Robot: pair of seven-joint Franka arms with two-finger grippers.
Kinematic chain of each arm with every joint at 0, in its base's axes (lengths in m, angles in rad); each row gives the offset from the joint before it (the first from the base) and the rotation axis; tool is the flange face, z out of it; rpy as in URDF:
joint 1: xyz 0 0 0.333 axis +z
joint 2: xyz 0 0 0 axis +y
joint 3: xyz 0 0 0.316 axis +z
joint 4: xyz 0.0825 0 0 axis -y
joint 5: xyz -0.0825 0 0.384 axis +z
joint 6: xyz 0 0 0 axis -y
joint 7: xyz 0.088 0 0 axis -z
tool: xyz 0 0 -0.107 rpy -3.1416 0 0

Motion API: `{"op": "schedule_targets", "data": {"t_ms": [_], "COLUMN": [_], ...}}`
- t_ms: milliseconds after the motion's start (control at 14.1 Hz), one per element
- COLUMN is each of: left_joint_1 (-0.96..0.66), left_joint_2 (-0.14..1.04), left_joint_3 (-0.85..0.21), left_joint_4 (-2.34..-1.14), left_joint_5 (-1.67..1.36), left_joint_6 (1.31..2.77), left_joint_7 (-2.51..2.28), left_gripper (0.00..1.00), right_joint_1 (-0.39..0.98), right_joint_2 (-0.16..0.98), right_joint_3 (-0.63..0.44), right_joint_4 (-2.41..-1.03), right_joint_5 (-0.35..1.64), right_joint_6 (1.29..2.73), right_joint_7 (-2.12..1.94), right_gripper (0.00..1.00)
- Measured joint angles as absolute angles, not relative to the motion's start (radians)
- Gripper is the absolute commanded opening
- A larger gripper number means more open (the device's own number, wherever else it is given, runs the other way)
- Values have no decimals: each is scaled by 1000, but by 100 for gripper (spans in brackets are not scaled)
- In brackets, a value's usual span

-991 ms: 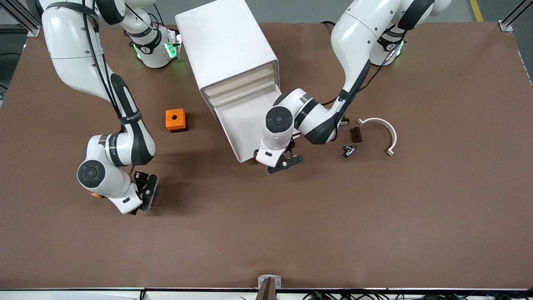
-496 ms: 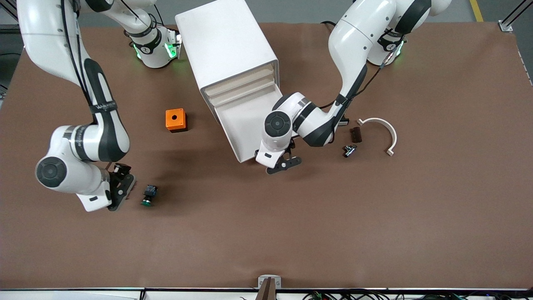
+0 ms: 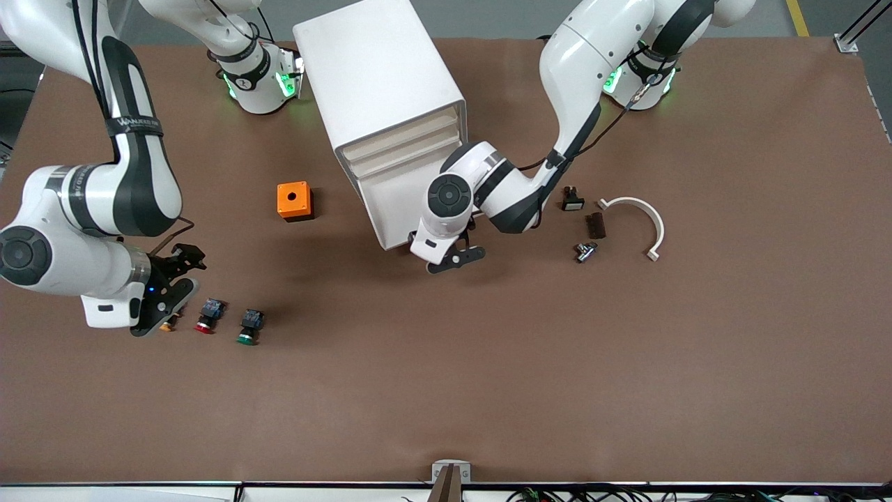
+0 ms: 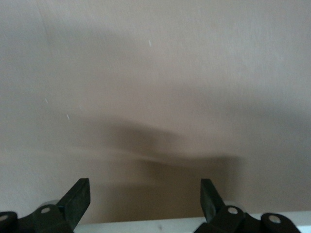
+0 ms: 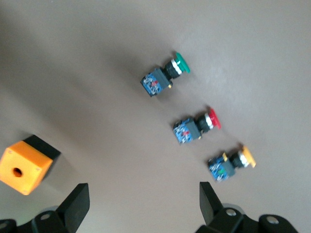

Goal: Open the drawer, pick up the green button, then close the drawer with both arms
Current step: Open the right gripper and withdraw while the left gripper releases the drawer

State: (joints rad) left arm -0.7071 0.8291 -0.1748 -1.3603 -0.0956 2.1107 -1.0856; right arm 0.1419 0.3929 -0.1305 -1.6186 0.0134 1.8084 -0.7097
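The drawer (image 3: 396, 202) is the lowest tray of the white cabinet (image 3: 376, 77) and stands partly pulled out. My left gripper (image 3: 455, 259) is open and empty, right at the drawer's cream front, whose edge shows between its jaws in the left wrist view (image 4: 146, 226). The green-capped button (image 3: 247, 328) lies on the table nearer the front camera, toward the right arm's end; it also shows in the right wrist view (image 5: 165, 75). My right gripper (image 3: 167, 291) is open and empty, high over the table beside the row of buttons.
A red-capped button (image 3: 208, 317) and an orange-capped one (image 3: 167, 325) lie in line with the green one. An orange box (image 3: 294, 201) sits beside the cabinet. A white curved piece (image 3: 656, 217), a brown piece (image 3: 594, 224) and small parts (image 3: 584, 251) lie toward the left arm's end.
My right arm has drawn away toward its end of the table, uncovering the green and red buttons on the table. My left gripper has moved toward the cabinet, and the drawer has slid partly in.
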Motion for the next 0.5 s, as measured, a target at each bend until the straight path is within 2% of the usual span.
{"op": "schedule_targets", "data": {"t_ms": [283, 496], "left_joint_1": [-766, -811], "left_joint_2": [829, 829], "left_joint_3": [-180, -180], "left_joint_4": [-1361, -1361], "left_joint_5": [-145, -182], "left_joint_6": [2107, 2106], "left_joint_7": [-1086, -1092], "left_gripper": [100, 100], "right_joint_1": [156, 158], "right_joint_2": [343, 313], "right_joint_3": [-123, -124], "right_joint_4": [-1605, -1546], "right_joint_5": [13, 13], "right_joint_6": [1689, 1557], "right_joint_7": [-515, -444], "right_gripper": [100, 100]}}
